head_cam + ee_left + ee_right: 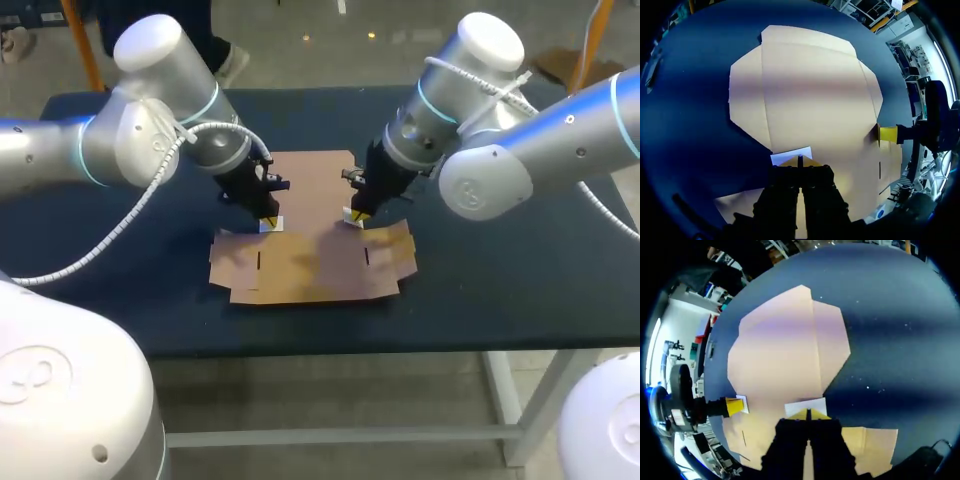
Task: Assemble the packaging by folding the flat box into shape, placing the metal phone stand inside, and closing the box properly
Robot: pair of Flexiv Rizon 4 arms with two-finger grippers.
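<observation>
**Head view.** The flat box lies on the table. Its long axis runs left to right, and 1 far panel reaches away from the robot. The left gripper and right gripper stand tip-down at the 2 side notches, equally near.

**Left wrist view.** The left gripper's fingers are together and hold a small white flap. The far panel lies ahead.

**Right wrist view.** The right gripper is likewise closed on a small white flap, so the likely fold line runs from tip to tip. No phone stand shows.
</observation>
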